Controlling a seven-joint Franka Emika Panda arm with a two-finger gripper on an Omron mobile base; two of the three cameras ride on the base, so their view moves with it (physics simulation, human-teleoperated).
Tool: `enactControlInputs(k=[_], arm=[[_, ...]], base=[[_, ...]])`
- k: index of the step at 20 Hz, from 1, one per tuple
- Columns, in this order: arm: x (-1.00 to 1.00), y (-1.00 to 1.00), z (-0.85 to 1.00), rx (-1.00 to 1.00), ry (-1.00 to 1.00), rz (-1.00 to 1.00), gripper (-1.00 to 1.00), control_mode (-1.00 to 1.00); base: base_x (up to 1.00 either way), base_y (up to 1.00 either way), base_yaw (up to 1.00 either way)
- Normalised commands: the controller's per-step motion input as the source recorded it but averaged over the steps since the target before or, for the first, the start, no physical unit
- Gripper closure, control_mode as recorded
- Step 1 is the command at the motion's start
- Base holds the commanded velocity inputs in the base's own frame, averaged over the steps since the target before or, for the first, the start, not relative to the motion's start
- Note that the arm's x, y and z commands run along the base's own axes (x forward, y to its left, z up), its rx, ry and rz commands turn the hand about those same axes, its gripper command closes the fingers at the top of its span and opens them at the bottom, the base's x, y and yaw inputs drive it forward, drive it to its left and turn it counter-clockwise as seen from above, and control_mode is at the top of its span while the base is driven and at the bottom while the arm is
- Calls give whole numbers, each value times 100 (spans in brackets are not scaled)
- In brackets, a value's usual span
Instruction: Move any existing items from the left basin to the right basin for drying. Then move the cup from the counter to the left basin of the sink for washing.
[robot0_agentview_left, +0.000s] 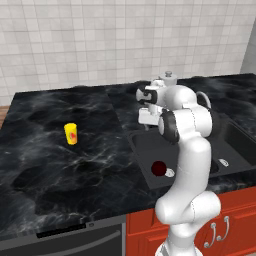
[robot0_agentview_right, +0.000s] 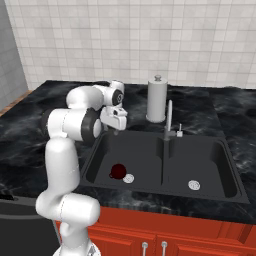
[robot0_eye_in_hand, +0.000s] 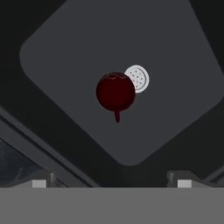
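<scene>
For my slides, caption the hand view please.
Open gripper looks down on the dark red mug beside the silver drain in the left basin.

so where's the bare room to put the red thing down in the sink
The right basin is bare apart from its silver drain, so free floor lies on every side of that. The left basin is crowded only near its front, where the dark red mug sits beside its drain.

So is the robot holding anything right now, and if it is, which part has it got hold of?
Nothing is held. The gripper hangs open above the left basin, and the dark red mug lies untouched on the basin floor beside the drain.
</scene>
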Motion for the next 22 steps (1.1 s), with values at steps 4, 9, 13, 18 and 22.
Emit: enactControlInputs(k=[4, 9, 13, 18, 22], arm=[[0, -4, -21, 4, 0, 0, -100, -100], [0, -1, -24, 1, 0, 0, -100, -100], [0, -5, -15, 1, 0, 0, -100, -100], [0, -21, -19, 0, 0, 0, -100, -100], [0, -25, -32, 0, -3, 0, -100, -100]], base=[[0, 0, 0], [0, 0, 0], [0, 0, 0], [0, 0, 0], [0, 0, 0]])
